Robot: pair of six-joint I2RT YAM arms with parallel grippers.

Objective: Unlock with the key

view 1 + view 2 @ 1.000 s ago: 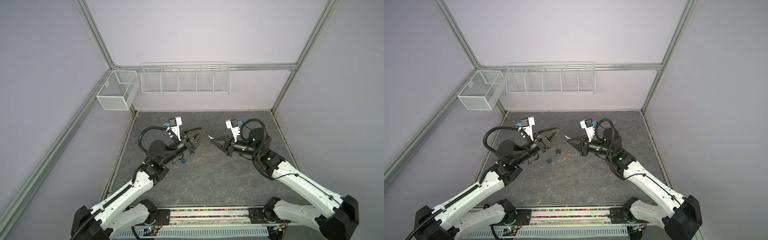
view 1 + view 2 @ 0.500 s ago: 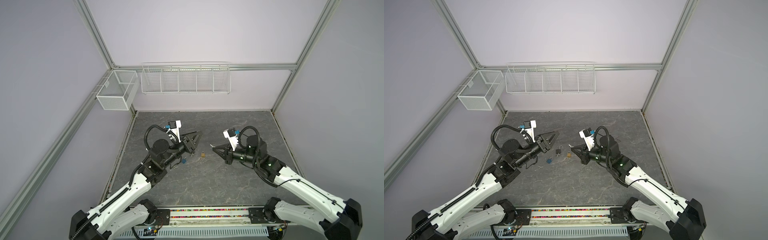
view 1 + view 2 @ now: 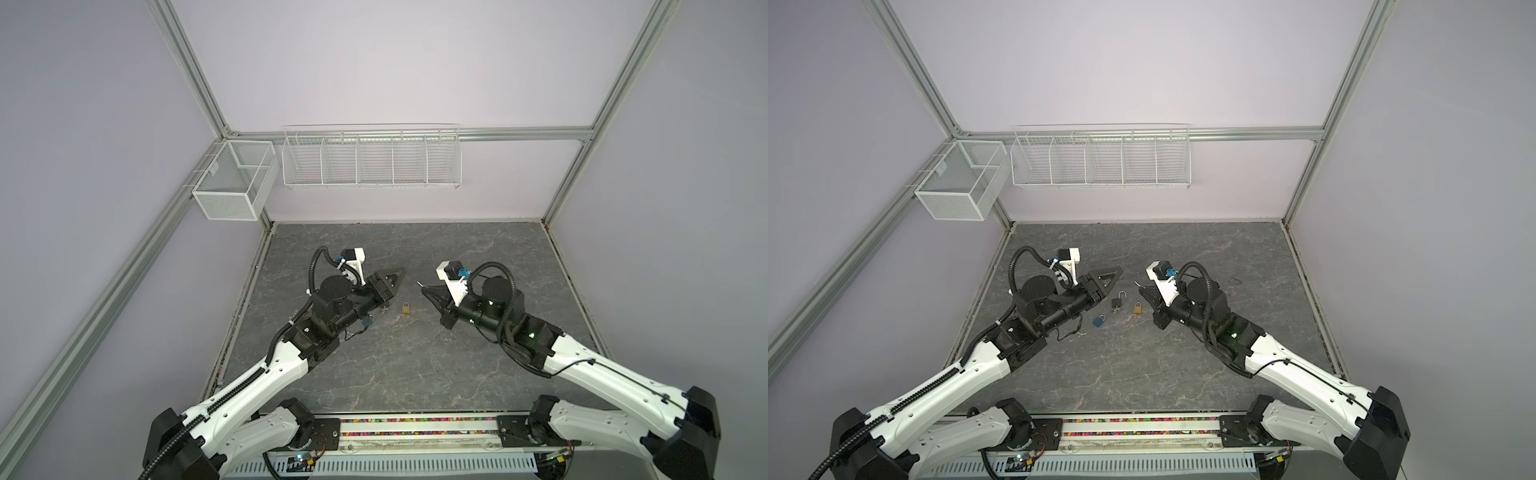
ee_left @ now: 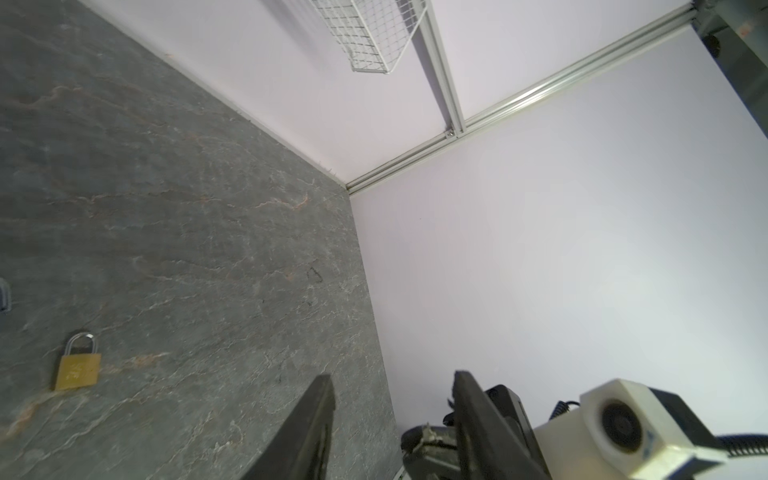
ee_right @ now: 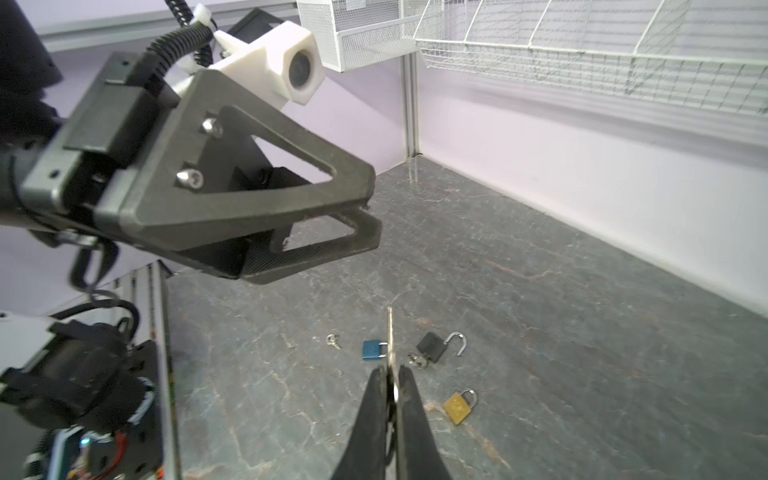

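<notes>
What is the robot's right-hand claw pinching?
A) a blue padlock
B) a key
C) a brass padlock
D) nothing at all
B: in the right wrist view a thin metal key sticks out from between the shut tips of the right gripper, while the brass padlock lies apart from it.

right gripper (image 5: 390, 372) jaws clamp a thin key (image 5: 390, 328), seemingly edge-on.
</notes>
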